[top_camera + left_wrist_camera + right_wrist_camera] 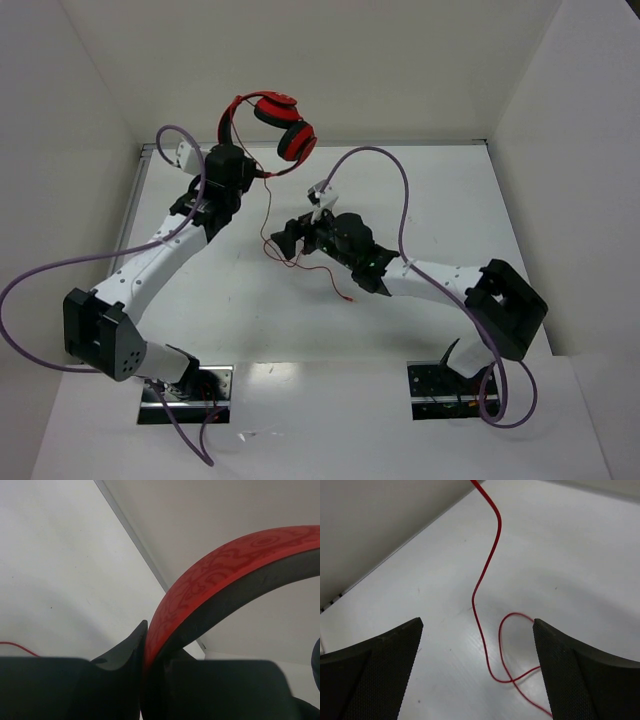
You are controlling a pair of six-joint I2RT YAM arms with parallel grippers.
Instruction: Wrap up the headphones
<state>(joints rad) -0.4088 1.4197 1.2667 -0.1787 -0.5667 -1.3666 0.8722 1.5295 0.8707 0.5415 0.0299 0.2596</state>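
Note:
The red headphones (280,122) hang in the air at the back of the table, both round ear cups up by the back wall. My left gripper (230,150) is shut on their headband; in the left wrist view the red, black-lined headband (225,565) is pinched between my fingers (125,645). The thin red cord (266,215) drops from the headphones to the table and trails in loose loops toward the middle. My right gripper (283,240) is open and empty, high over the cord. In the right wrist view the cord (490,555) runs and loops between the wide-open fingers (385,665).
White walls close in the table at the back (400,143), left and right. Thick purple robot cables (400,190) arc over both arms. The cord's free end (350,300) lies on the table in front of the right arm.

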